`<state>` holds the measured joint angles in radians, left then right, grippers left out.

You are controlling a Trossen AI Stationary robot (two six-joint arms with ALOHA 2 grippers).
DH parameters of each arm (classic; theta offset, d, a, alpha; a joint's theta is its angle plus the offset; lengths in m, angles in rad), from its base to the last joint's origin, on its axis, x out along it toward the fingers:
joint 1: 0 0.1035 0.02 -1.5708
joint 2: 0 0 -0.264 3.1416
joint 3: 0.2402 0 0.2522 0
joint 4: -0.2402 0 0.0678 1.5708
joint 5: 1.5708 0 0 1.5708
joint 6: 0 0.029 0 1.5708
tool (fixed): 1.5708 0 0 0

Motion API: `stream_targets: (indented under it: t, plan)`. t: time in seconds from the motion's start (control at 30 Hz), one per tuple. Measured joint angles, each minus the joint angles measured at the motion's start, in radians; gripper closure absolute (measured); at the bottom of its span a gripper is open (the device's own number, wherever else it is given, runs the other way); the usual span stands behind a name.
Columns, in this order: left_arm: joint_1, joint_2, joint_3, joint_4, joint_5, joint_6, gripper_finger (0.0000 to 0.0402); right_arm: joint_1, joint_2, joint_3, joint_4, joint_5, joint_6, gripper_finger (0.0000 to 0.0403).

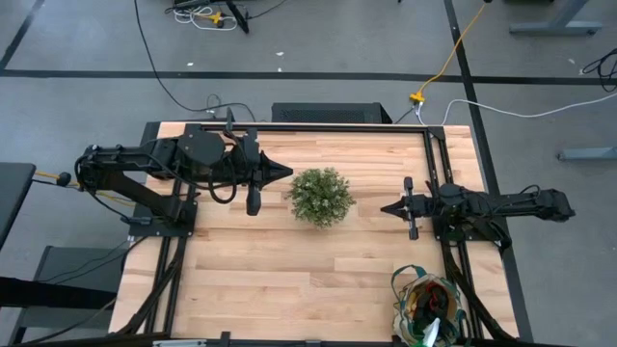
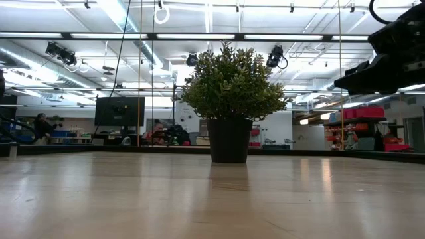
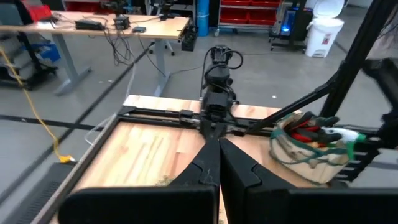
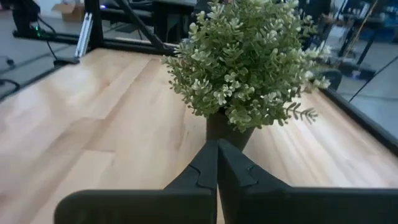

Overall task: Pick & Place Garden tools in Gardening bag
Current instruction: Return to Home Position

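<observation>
The right gripper [image 4: 217, 144] is filling the foreground of its own wrist view, its two dark fingers [image 4: 193, 177] lying pressed together with no gap between them. They are pointing at the plant [image 4: 249, 56], which is standing just beyond them in a dark pot [image 2: 229, 141]. Seen from above, this gripper is hovering over the wooden table [image 1: 241, 260] on the right side of the plant, near it but not touching. The left gripper [image 1: 287, 173] is hovering on the plant's other side, its fingers likewise closed tip to tip and holding nothing, facing the right arm across the table. The gardening bag [image 1: 429, 306] is sitting at the table's corner on the right arm's side, well apart from the plant and from both grippers. It is standing open, and the garden tools [image 3: 306, 129] are lying inside it: red pieces, dark handles and something green with a white part are showing above the rim, too jumbled to tell apart further
</observation>
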<state>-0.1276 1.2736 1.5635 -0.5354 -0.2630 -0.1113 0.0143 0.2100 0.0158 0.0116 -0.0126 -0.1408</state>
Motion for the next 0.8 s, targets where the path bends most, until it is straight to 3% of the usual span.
stream_targets:
  t: [0.2, 0.23, 0.27, 0.4, 0.5, 0.57, 0.63, 0.8]
  plan:
    - [0.001, 0.000, 0.000, 0.000, -0.079, 0.030, 0.0399, 0.000, 0.000, 0.000, 0.005, -0.001, 0.074, 0.0385]
    - [0.005, 0.000, 0.000, 0.000, -0.077, 0.042, 0.0400, 0.001, 0.001, 0.000, 0.041, 0.024, 0.176, 0.0384]
    - [0.010, 0.000, 0.000, -0.001, -0.067, 0.051, 0.0400, 0.000, 0.002, 0.000, 0.116, 0.108, 0.387, 0.0383]
    - [0.019, 0.000, 0.000, -0.011, -0.014, 0.078, 0.0400, -0.008, 0.002, 0.003, 0.323, 0.748, 1.422, 0.0385]
    - [0.019, 0.000, 0.000, -0.012, 0.041, 0.087, 0.0400, -0.008, 0.003, 0.002, 0.340, 1.138, 1.847, 0.0385]
    - [0.019, 0.000, 0.000, -0.017, 0.078, 0.105, 0.0400, -0.008, 0.003, 0.002, 0.348, 1.281, 1.885, 0.0385]
    - [0.015, 0.000, 0.000, -0.014, 0.108, 0.105, 0.0400, -0.008, 0.004, 0.002, 0.355, 1.342, 1.767, 0.0385]
    - [0.011, 0.000, 0.000, -0.008, 0.164, 0.103, 0.0400, -0.008, 0.004, 0.002, 0.344, 1.283, 1.242, 0.0385]
